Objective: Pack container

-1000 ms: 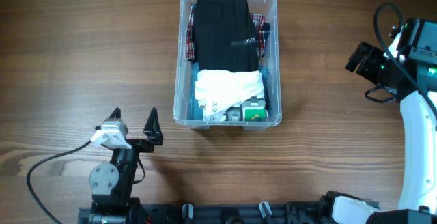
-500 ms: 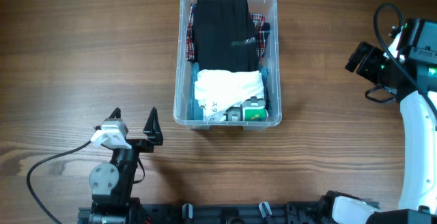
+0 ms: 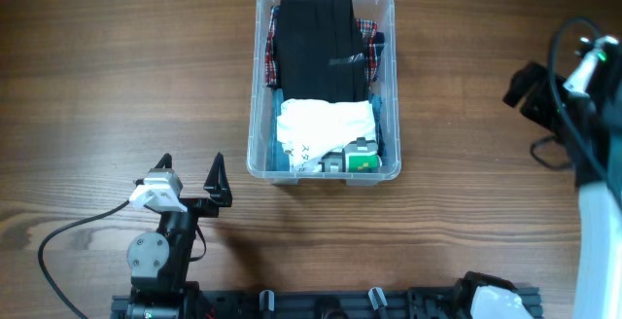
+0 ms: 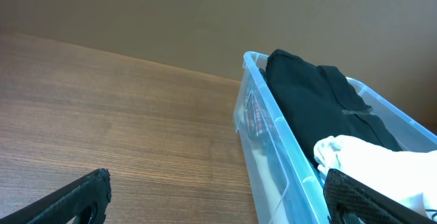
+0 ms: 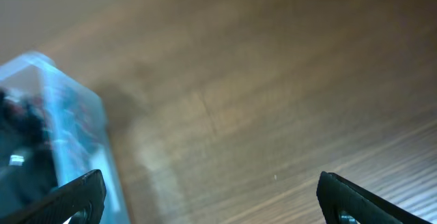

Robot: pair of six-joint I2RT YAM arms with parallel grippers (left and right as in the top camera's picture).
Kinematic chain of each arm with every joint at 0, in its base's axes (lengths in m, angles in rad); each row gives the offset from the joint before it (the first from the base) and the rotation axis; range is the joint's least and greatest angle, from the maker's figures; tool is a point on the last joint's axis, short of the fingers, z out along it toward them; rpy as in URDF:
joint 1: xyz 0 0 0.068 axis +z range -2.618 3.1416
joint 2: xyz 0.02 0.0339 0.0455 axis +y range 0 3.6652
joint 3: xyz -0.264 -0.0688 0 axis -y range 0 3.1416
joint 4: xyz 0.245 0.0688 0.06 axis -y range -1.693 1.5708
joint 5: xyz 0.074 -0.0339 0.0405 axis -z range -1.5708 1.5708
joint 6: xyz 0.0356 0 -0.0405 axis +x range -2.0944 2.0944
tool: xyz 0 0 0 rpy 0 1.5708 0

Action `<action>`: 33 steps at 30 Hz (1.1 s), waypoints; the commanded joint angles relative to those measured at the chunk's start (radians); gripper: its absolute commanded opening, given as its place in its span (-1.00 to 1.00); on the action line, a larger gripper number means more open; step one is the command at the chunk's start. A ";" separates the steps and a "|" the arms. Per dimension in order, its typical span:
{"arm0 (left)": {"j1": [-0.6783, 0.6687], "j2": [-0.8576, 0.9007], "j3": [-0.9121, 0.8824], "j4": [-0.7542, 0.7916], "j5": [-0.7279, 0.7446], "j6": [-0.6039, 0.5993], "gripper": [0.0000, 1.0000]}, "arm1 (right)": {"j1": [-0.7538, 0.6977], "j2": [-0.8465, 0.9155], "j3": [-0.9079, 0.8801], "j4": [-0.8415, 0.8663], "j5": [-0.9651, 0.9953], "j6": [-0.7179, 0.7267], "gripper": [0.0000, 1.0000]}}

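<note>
The clear plastic container (image 3: 255, 95) stands at the table's middle back. It holds a folded black garment (image 3: 323, 49) over red plaid cloth, a white cloth (image 3: 326, 124) and a small green and grey item (image 3: 362, 157) at the near end. My left gripper (image 3: 190, 175) is open and empty near the front edge, left of the container. In the left wrist view (image 4: 215, 197) the container (image 4: 273, 135) lies to the right. My right gripper (image 3: 520, 88) is raised at the far right; in the right wrist view (image 5: 212, 193) it is open and empty, with the container (image 5: 75, 135) at the left.
Bare wooden table surrounds the container. A black cable (image 3: 68, 233) runs from the left arm's base (image 3: 155, 256) toward the left edge. The right arm's white link (image 3: 598, 231) stands along the right edge.
The right arm has lifted and swung toward the right edge, and its wrist view is blurred. The left arm and the container have not moved.
</note>
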 commanded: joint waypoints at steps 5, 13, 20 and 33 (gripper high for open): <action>0.009 -0.011 -0.007 -0.003 -0.018 -0.002 0.99 | 0.034 -0.340 0.009 0.002 0.010 -0.002 1.00; 0.009 -0.011 -0.007 -0.004 -0.018 -0.002 0.99 | 0.217 -0.590 0.008 -0.007 0.016 -0.002 0.99; 0.009 -0.011 -0.007 -0.003 -0.018 -0.002 0.99 | 0.331 -0.785 -0.085 -0.053 0.017 0.002 1.00; 0.009 -0.011 -0.007 -0.003 -0.018 -0.002 0.99 | 0.335 -1.071 -0.645 0.296 0.013 0.036 0.99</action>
